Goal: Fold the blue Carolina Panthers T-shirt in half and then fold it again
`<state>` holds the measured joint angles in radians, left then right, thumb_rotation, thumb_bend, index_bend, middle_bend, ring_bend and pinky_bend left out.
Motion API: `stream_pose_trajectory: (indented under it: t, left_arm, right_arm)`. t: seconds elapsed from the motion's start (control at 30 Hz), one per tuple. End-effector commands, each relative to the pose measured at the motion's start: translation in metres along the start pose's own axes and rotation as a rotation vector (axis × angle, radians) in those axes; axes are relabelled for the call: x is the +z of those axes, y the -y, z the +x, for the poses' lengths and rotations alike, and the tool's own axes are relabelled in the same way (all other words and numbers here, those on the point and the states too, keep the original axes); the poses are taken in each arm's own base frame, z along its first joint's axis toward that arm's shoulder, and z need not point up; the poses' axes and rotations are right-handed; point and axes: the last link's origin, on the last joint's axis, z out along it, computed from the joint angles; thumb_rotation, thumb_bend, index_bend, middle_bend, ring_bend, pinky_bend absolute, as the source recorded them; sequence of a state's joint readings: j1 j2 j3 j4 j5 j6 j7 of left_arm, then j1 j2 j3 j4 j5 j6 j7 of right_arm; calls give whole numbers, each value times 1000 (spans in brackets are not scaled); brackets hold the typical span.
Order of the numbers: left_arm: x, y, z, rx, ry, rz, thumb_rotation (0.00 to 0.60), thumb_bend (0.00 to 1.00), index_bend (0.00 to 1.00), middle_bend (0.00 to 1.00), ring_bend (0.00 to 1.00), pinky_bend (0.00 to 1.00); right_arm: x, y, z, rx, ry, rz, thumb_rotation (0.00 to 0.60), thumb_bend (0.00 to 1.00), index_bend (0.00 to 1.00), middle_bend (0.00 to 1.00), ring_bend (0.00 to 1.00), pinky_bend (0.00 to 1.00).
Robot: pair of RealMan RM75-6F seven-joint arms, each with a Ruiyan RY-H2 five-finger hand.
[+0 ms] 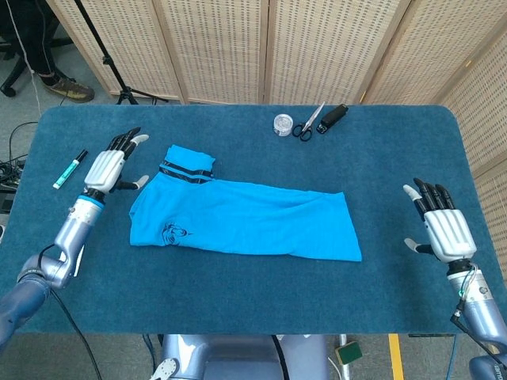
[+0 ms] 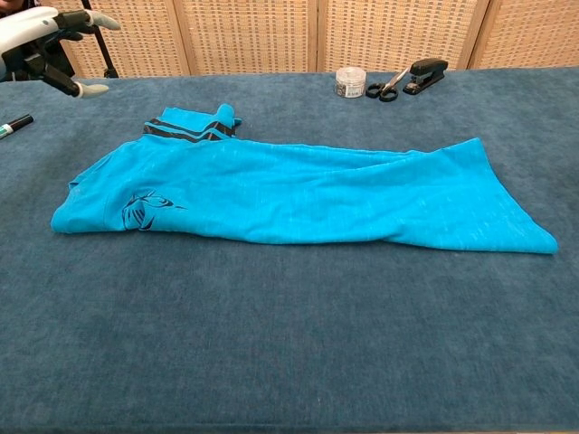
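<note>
The T-shirt [image 1: 245, 218] is thin matt heathered cloth on a fuzzy carpet-like table cover [image 1: 238, 301]; both hands [image 1: 107, 166] [image 1: 444, 226] look glossy plastic, the screens [image 1: 317, 47] woven cane.

You're in some kind of lab or studio setup: behind the blue-carpeted table [image 1: 238, 301] there's a wicker folding screen [image 1: 269, 47], a tripod stand [image 1: 119, 79] left of it, and loose cables [image 1: 12, 158] on the floor.
</note>
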<state>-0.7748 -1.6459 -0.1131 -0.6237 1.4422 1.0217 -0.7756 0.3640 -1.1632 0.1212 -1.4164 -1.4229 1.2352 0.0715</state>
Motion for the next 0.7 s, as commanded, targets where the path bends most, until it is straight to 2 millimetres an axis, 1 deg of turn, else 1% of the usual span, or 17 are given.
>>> stream_pose_trajectory:
  t: [0.03,0.17,0.2,0.23,0.3,0.4,0.53,0.6,0.7]
  left_arm:
    - [-62,13,24,53,-89,16,600,288,0,0,0,0]
    - [-107,6,45,108,-135,99,600,288,0,0,0,0]
    - [-113,4,48,117,-138,119,600,287,0,0,0,0]
    - [-126,4,54,133,-154,156,600,286,0,0,0,0]
    - [-143,3,62,161,-181,206,600,284,0,0,0,0]
    - [-157,2,68,194,-199,242,600,279,0,0,0,0]
    - [-169,-1,77,241,-216,270,600,275,0,0,0,0]
    - [-179,-4,83,256,-229,290,600,274,0,0,0,0]
    - [-183,-8,88,249,-235,297,600,275,0,0,0,0]
  right_arm:
    - [-3,7,-1,-16,8,33,600,0,10,0,0,0]
    - [-7,13,-3,-31,17,63,600,0,16,0,0,0]
    - [-8,14,-4,-35,18,68,600,0,18,0,0,0]
    - [-9,16,-5,-43,22,80,600,0,18,0,0,0]
    - [-11,20,-7,-58,29,101,600,0,19,0,0,0]
    - [-12,25,-11,-74,40,128,600,0,26,0,0,0]
    - [-11,35,-18,-100,59,168,600,0,31,0,0,0]
    - [-7,50,-25,-130,75,231,600,0,44,0,0,0]
    - [1,70,-33,-182,75,312,600,0,91,0,0,0]
